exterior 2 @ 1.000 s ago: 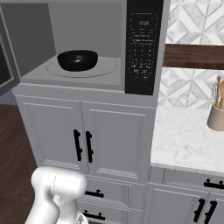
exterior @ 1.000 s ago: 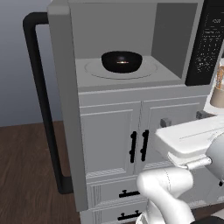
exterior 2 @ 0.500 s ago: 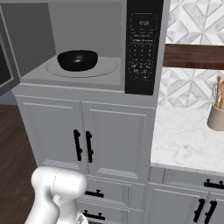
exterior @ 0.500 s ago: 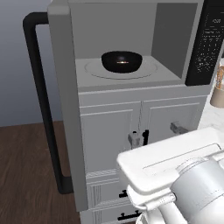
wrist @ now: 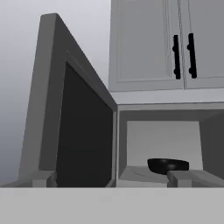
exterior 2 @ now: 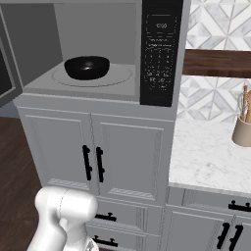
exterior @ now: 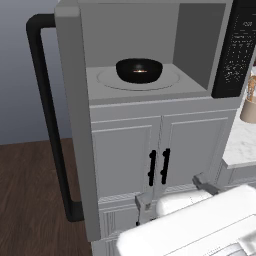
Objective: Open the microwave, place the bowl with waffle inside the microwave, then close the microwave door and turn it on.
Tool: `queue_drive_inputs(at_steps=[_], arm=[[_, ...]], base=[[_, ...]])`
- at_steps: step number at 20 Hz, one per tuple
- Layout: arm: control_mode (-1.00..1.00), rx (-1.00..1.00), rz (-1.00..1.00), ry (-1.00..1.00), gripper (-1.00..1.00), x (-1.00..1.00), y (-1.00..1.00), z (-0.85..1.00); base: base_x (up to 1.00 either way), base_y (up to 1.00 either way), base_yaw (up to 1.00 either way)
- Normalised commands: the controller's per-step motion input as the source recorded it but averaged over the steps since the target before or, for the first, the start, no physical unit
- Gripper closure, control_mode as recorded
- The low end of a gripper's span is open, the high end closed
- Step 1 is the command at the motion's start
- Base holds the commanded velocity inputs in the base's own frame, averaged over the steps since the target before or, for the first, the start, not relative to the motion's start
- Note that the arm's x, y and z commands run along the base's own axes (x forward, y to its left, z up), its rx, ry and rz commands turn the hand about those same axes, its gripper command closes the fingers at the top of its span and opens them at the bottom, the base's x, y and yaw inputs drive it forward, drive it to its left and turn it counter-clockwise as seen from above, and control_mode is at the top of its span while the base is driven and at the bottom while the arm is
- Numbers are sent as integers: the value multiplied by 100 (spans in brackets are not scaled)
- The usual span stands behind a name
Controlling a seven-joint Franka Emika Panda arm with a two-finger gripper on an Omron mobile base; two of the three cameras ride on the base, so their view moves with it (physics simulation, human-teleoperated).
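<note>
The microwave [exterior: 150, 30] stands open. A glossy black bowl [exterior: 139, 69] [exterior 2: 87, 67] sits on its glass turntable [exterior 2: 120, 76]. Of the waffle, only an orange-brown glint [exterior: 140, 71] shows inside the bowl. The microwave door [exterior: 75, 125] is swung out to the left, with its black bar handle [exterior: 47, 110] on the far side. In the hand view, the door's dark window [wrist: 83, 131] is on the left and the bowl [wrist: 168, 165] lies in the cavity on the right. My gripper [exterior: 173, 190] [wrist: 111, 179] is open and holds nothing. It is low in front of the cabinet doors, well below the bowl.
Grey cabinet doors with short black handles [exterior: 158, 166] and drawers [exterior 2: 117, 215] sit under the microwave. The black keypad panel [exterior 2: 159, 54] is right of the cavity. A marble counter [exterior 2: 211, 162] with a utensil holder [exterior 2: 242, 128] lies to the right. Dark wood floor [exterior: 30, 200] is on the left.
The hand has swung in front of the lower cabinet in the left base view, and its open fingers now show there. Bowl and door have not moved.
</note>
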Motion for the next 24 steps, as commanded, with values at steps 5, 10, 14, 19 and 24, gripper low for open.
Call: queue_drive_inputs(at_steps=[5, 10, 14, 19, 24], arm=[[-100, 0, 0, 0, -100, -35, 59, 0], [-100, 0, -4, -1, -100, -24, 78, 0], [-100, -4, -22, 0, -100, 2, 100, 0], [-100, -4, -40, 0, -100, 5, 98, 0], [-100, -3, -43, 0, -100, 2, 81, -2]], base=[[0, 0, 0], [0, 0, 0], [0, 0, 0], [0, 0, 0], [0, 0, 0]])
